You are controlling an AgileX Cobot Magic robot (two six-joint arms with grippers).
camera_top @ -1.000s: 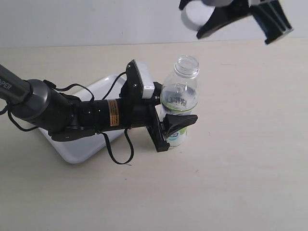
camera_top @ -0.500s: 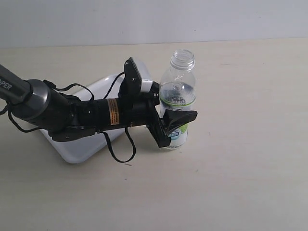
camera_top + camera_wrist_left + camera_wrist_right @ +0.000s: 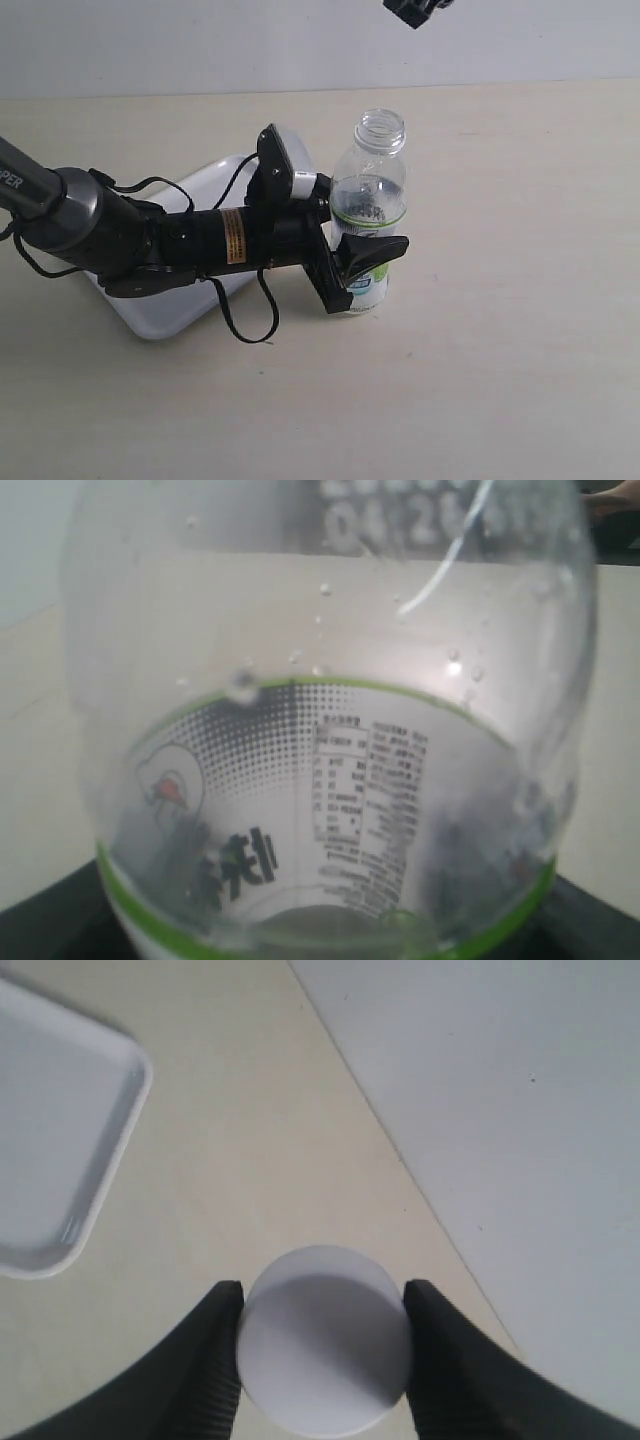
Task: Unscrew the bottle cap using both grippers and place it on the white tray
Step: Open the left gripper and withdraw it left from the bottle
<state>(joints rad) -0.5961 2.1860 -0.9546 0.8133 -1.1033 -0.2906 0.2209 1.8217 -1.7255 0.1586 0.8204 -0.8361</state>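
The clear bottle [image 3: 368, 205] with the white-and-green label is held upright above the table, its neck open and capless. My left gripper [image 3: 362, 262] is shut on its lower body; in the left wrist view the bottle [image 3: 330, 780] fills the frame. Between the fingers [image 3: 455, 1370] of my right gripper [image 3: 322, 1355], which is shut on it, sits the white bottle cap [image 3: 325, 1350], held high above the table. Only a black tip of the right gripper [image 3: 412, 10] shows at the top edge of the exterior view. The white tray [image 3: 205, 190] lies under the left arm, and its corner [image 3: 60, 1150] shows in the right wrist view.
The thick dark-grey left arm [image 3: 120, 235] with its loose cables lies across the tray. A pale wall [image 3: 200, 45] stands behind the beige table [image 3: 500, 350].
The right gripper with the cap moved out of the exterior view, then a tip came back at the top edge. The bottle and the left gripper stayed almost in place.
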